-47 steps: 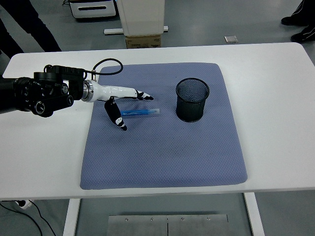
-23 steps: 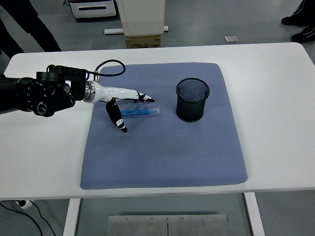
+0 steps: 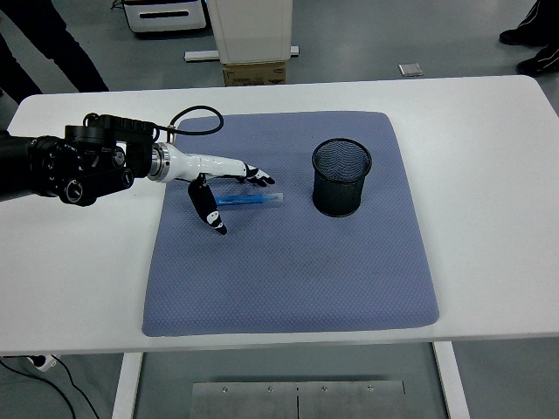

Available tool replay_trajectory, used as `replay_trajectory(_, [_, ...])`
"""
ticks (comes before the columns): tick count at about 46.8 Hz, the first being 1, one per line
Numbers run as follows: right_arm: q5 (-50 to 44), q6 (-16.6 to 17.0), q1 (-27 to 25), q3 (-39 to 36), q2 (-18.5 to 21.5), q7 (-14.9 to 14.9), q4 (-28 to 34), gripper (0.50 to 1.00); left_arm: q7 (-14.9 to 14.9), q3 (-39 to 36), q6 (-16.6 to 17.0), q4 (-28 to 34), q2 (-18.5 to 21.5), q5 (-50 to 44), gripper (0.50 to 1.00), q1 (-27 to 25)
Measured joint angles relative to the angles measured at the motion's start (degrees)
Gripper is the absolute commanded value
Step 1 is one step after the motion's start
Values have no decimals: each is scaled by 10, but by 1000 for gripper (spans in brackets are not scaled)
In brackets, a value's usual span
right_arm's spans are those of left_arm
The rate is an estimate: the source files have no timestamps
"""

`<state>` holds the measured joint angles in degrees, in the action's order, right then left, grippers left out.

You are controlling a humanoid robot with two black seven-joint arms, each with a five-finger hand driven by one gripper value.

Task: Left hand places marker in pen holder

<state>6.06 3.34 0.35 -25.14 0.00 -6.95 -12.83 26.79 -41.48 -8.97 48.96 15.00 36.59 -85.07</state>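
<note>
A blue marker [image 3: 251,200] lies flat on the blue-grey mat [image 3: 288,262], pointing left to right. A black mesh pen holder [image 3: 341,177] stands upright on the mat to the marker's right. My left hand [image 3: 229,194] reaches in from the left over the marker's left end. Its fingers [image 3: 258,177] lie spread on the far side of the marker and its thumb [image 3: 208,211] hangs on the near side. The hand is open and straddles the marker without closing on it. The right arm is out of view.
The white table [image 3: 489,175] carries the mat at its middle. A cardboard box [image 3: 254,73] and a white stand are behind the table's far edge. People's legs show at the top left and feet at the top right.
The left hand has shifted slightly right and down over the marker. The marker and pen holder have not moved.
</note>
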Motion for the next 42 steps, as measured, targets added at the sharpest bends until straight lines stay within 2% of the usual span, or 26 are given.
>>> replay_trajectory(1, [0,0,0,0,0,0,0,1000,0,0,0,0,0,2,798,0])
replay_trajectory(3, [0,0,0,0,0,0,0,1000,0,0,0,0,0,4,769,0])
replay_trajectory(23, [0,0,0,0,0,0,0,1000,0,0,0,0,-1,11,766,0])
replay_trajectory(32, [0,0,0,0,0,0,0,1000,0,0,0,0,-1,17,704,0])
replay_trajectory(42, [0,0,0,0,0,0,0,1000,0,0,6,0,-3,45,698,0])
